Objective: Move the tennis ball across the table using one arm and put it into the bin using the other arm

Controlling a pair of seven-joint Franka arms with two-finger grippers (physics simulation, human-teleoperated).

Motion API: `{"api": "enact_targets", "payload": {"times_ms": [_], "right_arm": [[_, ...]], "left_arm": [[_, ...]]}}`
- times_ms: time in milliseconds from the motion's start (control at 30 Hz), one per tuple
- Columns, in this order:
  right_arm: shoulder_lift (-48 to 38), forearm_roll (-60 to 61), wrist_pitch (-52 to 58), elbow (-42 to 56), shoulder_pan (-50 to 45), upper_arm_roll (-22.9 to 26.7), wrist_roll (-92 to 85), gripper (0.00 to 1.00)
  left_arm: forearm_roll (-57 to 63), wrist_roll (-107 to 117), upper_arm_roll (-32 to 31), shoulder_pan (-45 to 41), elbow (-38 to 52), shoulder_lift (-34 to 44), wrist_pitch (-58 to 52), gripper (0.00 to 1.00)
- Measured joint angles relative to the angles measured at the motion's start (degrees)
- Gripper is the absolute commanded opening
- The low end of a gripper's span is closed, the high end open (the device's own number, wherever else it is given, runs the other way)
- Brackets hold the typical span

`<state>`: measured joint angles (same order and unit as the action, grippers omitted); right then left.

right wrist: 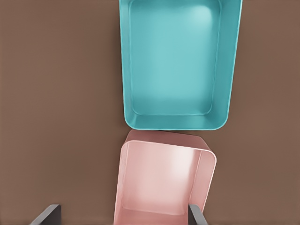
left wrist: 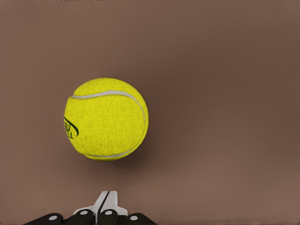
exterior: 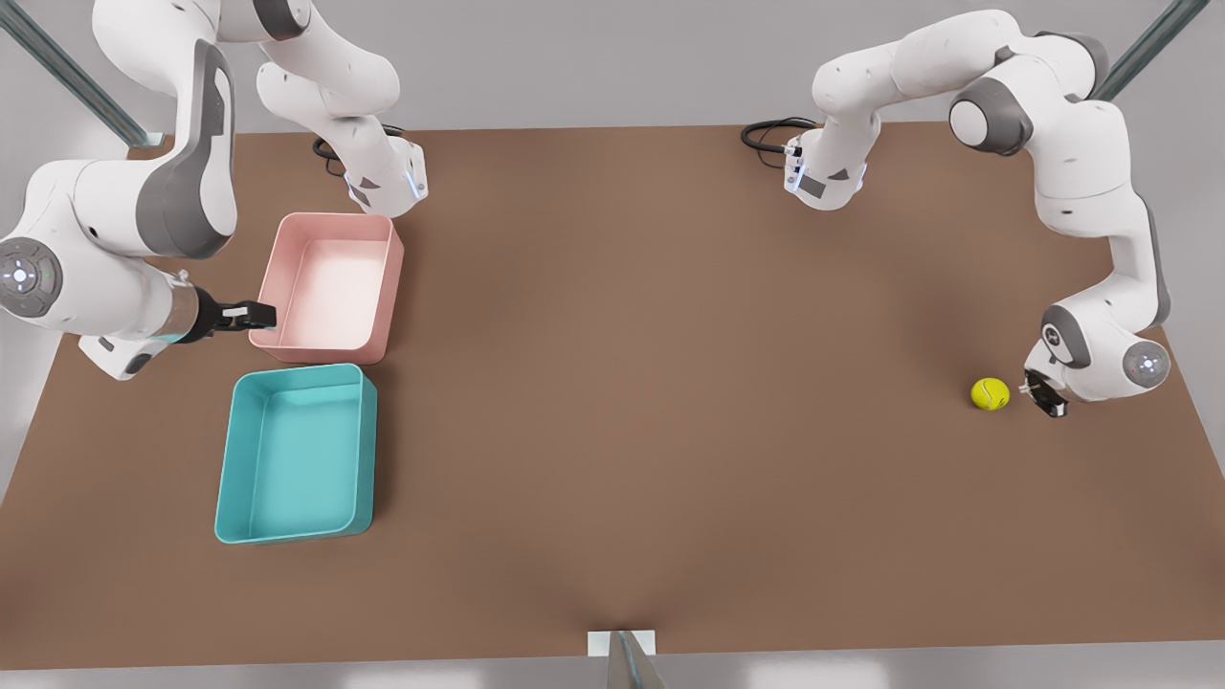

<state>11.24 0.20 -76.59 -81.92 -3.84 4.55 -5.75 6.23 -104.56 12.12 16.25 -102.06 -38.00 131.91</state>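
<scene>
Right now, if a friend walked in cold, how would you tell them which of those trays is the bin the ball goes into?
Start at the brown table and go to the front view's left, where two low open trays sit close together. The bin is the one nearer the camera, just past the pink tray. It is teal, not pink, and lies far from the tennis ball.

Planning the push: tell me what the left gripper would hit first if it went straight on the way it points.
Most likely the bare table beside the tennis ball: the left gripper, fingers shut, sits just to the side of the ball and points down at the table. Exact height is hard to judge.
</scene>
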Motion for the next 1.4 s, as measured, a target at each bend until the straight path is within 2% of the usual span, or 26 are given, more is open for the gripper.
{"api": "enact_targets", "payload": {"times_ms": [267,367,433,500,533,600,700,733,767,867,967,1067,1200,1233,1333,1400], "right_arm": [[0.1,0.0,0.0,0.0,0.0,0.0,0.0,1.0],[0.1,-0.1,0.1,0.0,0.0,0.0,0.0,1.0],[0.3,-0.1,0.1,0.0,-0.1,0.0,0.0,1.0],[0.3,-0.1,0.1,0.0,-0.2,0.0,0.0,1.0],[0.4,-0.1,0.1,0.0,-0.3,0.0,0.0,1.0],[0.4,-0.1,0.1,0.0,-0.3,0.0,-0.1,1.0],[0.4,0.0,0.1,0.0,-0.3,0.0,-0.1,1.0],[0.4,0.0,0.1,0.0,-0.3,0.0,-0.1,1.0],[0.4,0.0,0.1,0.0,-0.3,0.0,-0.1,1.0],[0.4,0.0,0.1,0.0,-0.3,0.0,-0.1,1.0],[0.4,0.0,0.1,0.0,-0.2,0.0,-0.1,1.0],[0.4,0.0,0.1,-0.2,-0.2,0.0,-0.1,1.0],[1.1,0.1,0.1,0.0,-0.2,0.0,0.0,1.0],[3.2,0.2,-0.1,2.0,-0.7,0.0,0.1,1.0],[16.8,2.9,-4.0,12.2,-5.6,0.0,0.7,1.0],[22.9,4.4,-8.5,14.7,-11.0,0.0,3.0,1.0]], "left_arm": [[0.0,-4.4,0.0,-1.4,-0.1,-0.1,-0.9,0.21],[-2.1,-4.1,0.0,-7.3,-0.6,0.4,-1.7,0.21],[-3.9,-1.2,-4.1,-14.5,-0.9,3.7,-3.3,0.21],[-5.0,4.8,-13.4,-17.6,-0.7,7.1,-5.6,0.21],[-6.6,8.1,-15.8,-18.0,-0.3,7.8,-6.6,0.21],[-10.9,15.1,-16.6,-15.4,2.1,9.3,-9.3,0.21],[-16.5,25.8,-13.0,-13.6,5.1,16.5,-16.0,0.21],[-17.5,29.8,-12.1,-14.6,7.9,17.3,-19.1,0.39],[-17.4,34.0,-11.7,-16.6,10.7,18.2,-22.9,1.0],[-14.0,47.3,-12.1,-21.9,17.5,22.2,-35.1,1.0],[-13.9,59.3,-13.7,-21.0,22.1,24.5,-45.1,1.0],[-12.4,69.5,-18.7,-21.2,13.2,31.5,-48.9,1.0],[-11.0,80.5,-20.3,-23.5,11.3,33.1,-52.2,1.0],[-10.8,82.9,-20.4,-23.3,11.3,33.0,-52.7,1.0],[-10.5,89.3,-20.4,-21.7,11.3,32.9,-53.9,1.0],[-10.4,93.0,-20.4,-20.7,11.3,32.8,-54.4,1.0]]}}
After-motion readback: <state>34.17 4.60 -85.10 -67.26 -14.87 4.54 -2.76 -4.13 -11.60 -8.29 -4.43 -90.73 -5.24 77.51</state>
